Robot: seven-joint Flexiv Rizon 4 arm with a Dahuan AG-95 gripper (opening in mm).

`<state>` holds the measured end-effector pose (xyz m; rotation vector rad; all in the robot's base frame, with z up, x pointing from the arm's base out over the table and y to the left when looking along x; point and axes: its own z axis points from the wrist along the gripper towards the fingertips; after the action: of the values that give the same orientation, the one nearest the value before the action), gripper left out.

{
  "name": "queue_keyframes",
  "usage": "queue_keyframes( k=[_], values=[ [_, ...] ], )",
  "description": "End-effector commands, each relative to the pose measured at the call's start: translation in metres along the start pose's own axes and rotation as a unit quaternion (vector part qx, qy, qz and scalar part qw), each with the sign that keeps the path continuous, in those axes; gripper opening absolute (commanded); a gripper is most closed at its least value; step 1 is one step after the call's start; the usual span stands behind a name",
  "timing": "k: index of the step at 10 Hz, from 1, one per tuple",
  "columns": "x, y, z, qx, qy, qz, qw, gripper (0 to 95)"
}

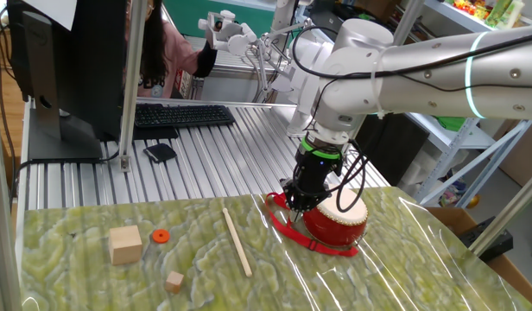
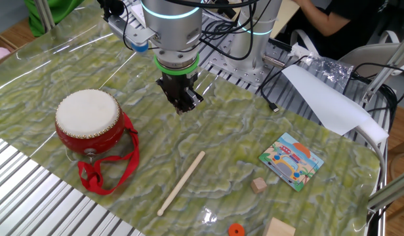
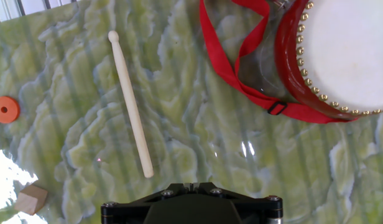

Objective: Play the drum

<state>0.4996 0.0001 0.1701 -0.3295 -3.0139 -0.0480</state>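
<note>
Drum (image 2: 88, 123), red-bodied with a cream skin ringed by brass studs, sits upright on the green marbled mat (image 2: 241, 141) at the left of the other fixed view. Its red strap (image 2: 105, 172) lies in a loop on the mat on the near side. The gripper (image 2: 183, 105) hangs above the mat to the right of the drum, apart from it, pointing straight down. Its 2 fingers are pressed together with nothing between them.

A thin wooden drumstick (image 2: 181, 182) lies flat on the mat, nearer than the gripper and to the right of the drum, touching neither. In the hand view the drumstick (image 3: 130, 102) lies left of the strap (image 3: 236, 68), with its rounded tip at the far end.

Further right in the other fixed view lie a small wooden block (image 2: 258, 185), an orange disc (image 2: 236, 230) at the near edge, a larger wooden cube (image 2: 281, 228) cut off by the frame, and a colourful picture card (image 2: 292, 160). A sheet of white paper (image 2: 326, 98) lies at the far right, off the mat. In the one fixed view a black keyboard (image 1: 181, 115) rests on the ribbed metal table (image 1: 223, 164) beyond the mat.
</note>
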Motion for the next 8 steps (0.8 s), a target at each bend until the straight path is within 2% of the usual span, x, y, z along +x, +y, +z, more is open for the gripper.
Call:
queue_keyframes(
  k=[1,8],
  values=[
    [-0.0004,0.0000,0.0001,0.000,0.000,-0.001,1.0000,0.0],
    [-0.0004,0.0000,0.0001,0.000,-0.001,-0.009,1.0000,0.0]
  ],
)
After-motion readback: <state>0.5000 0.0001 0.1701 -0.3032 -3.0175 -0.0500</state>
